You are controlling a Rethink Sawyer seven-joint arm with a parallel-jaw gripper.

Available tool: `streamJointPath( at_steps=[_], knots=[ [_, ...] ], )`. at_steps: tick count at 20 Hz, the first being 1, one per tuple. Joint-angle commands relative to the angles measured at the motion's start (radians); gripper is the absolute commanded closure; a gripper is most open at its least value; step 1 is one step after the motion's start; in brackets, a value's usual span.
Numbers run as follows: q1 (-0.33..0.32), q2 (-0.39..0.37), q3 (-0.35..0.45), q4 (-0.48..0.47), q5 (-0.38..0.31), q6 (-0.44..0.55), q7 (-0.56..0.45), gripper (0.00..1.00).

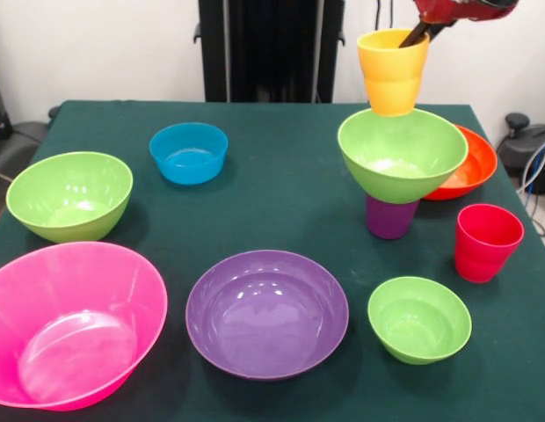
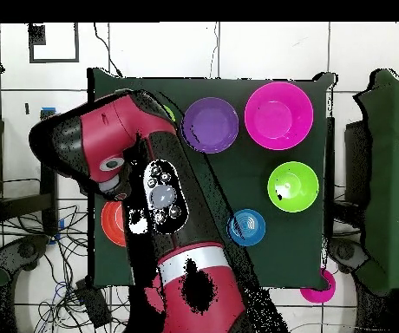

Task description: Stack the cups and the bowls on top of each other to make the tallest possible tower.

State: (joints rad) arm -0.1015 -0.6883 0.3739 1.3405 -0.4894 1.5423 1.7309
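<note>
1. Tower (image 1: 396,163): back right of table (image 1: 281,176) in front view; purple cup (image 1: 388,220) as base, lime bowl (image 1: 402,154) on it, yellow cup (image 1: 393,70) held above it.
2. Pink bowl (image 1: 66,321): front left, biggest loose pc.
3. Purple bowl (image 1: 266,312): front centre.
4. Red cup (image 1: 486,242): right of tower, apart.
5. Gripper (image 1: 424,33): at yellow cup's rim; shut on it.

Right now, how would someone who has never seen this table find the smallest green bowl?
Start at the tower on the green table and come toward the camera, past the red cup. The smallest green bowl sits alone beside the wide purple bowl, the littlest of three lime ones.
</note>
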Motion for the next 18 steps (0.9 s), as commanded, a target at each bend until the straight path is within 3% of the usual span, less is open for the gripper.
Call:
streamJointPath(
  at_steps=[1,12,18],
  knots=[
    [0.033,0.04,-0.027,-0.012,0.024,-0.104,0.21,1.0],
    [0.067,0.138,-0.059,-0.084,0.004,-0.148,0.213,1.0],
    [0.07,0.132,-0.089,-0.096,-0.021,-0.104,0.163,1.0]
  ],
)
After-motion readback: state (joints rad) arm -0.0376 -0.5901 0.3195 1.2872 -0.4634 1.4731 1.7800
